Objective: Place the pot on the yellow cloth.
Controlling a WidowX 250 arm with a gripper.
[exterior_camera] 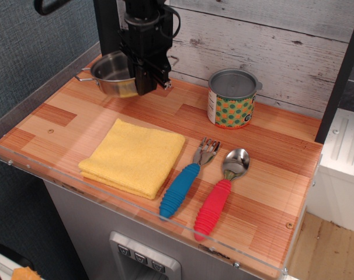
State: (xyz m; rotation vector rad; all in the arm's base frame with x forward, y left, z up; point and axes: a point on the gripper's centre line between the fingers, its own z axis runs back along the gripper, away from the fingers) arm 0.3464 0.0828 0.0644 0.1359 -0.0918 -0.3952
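The shiny steel pot (111, 73) hangs tilted above the back left of the wooden table, held by its right rim. My gripper (146, 81) is shut on that rim, its black fingers pointing down. The yellow cloth (134, 155) lies folded flat on the table, in front of and below the pot, with nothing on it.
A green-and-orange patterned can (232, 99) with a grey lid stands at the back right. A blue-handled fork (186, 184) and a red-handled spoon (221, 195) lie right of the cloth. A clear raised rim (136, 204) edges the table. A plank wall stands behind.
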